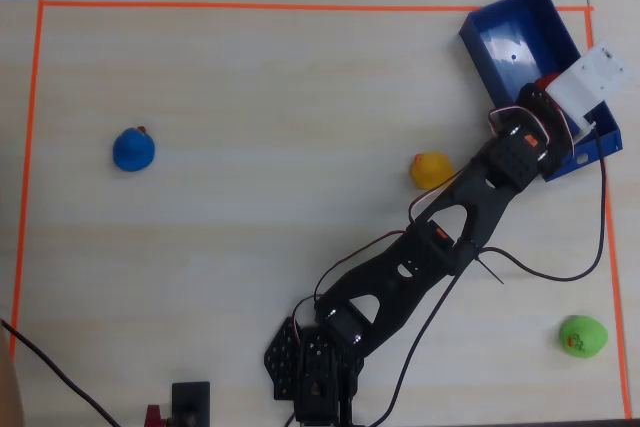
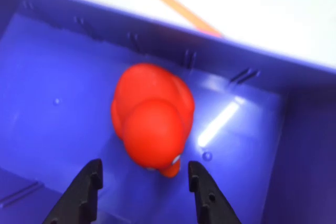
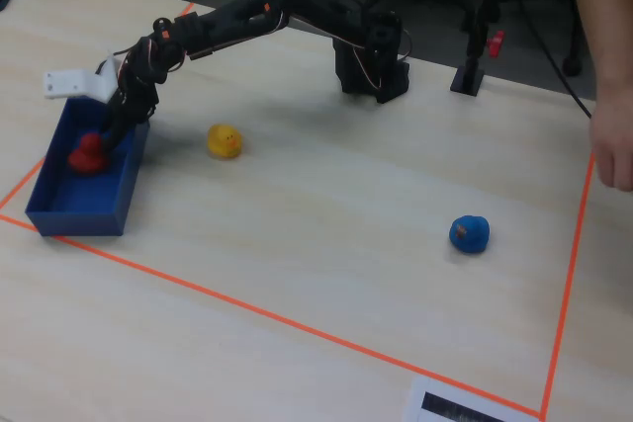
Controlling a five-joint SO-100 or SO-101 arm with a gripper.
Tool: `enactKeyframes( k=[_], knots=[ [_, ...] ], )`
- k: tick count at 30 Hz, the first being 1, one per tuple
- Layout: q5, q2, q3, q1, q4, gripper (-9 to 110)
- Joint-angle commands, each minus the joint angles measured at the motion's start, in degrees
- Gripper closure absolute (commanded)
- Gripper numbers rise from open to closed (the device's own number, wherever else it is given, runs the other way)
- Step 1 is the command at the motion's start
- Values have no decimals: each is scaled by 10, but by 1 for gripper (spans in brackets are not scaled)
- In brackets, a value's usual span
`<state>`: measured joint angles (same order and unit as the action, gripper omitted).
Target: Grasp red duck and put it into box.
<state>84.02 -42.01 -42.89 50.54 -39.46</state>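
desk [image 1: 250, 147]: pale wood-look top with an orange tape border [image 1: 300, 6] marking out the work area, so pretty roomy

arm [image 1: 440, 237]: black, stretched out long from its base at the bottom edge of the overhead view, running diagonally up to the right; the wrist end with a white camera block [image 1: 592, 82] hangs over the box

box [image 1: 500, 27]: deep blue tray sitting at an angle in the top right corner of the overhead view, right on the tape line; in the fixed view [image 3: 59, 207] it's at the far left of the desk

fingers [image 2: 144, 174]: parted, and not holding anything. In the wrist view the two dark tips sit either side of the duck's head end with visible gaps, so they aren't touching it

red duck [image 2: 152, 119]: inside the box, resting on the blue floor near one wall. Long axis runs roughly top to bottom in the wrist view, beak end pointing down toward the fingers, tail toward the far wall. In the overhead view only a sliver of red [image 1: 545, 81] peeks out beside the wrist

yellow duck [image 1: 432, 169]: on the desk just beside the arm's forearm, outside the box

blue duck [image 1: 132, 149]: way over on the left of the overhead view

green duck [image 1: 583, 336]: bottom right of the overhead view, near the tape
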Motion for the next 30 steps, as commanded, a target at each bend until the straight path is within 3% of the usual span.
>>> enactKeyframes(
  k=[1,10,15,20,30],
  knots=[
    [-41,-88,31,5,-20,82],
    [-150,-225,7,-35,-98,83],
    [-149,-346,-78,-79,-196,92],
    [-111,-520,-250,-151,-258,101],
    [11,-883,-592,-316,-360,101]
  ],
)
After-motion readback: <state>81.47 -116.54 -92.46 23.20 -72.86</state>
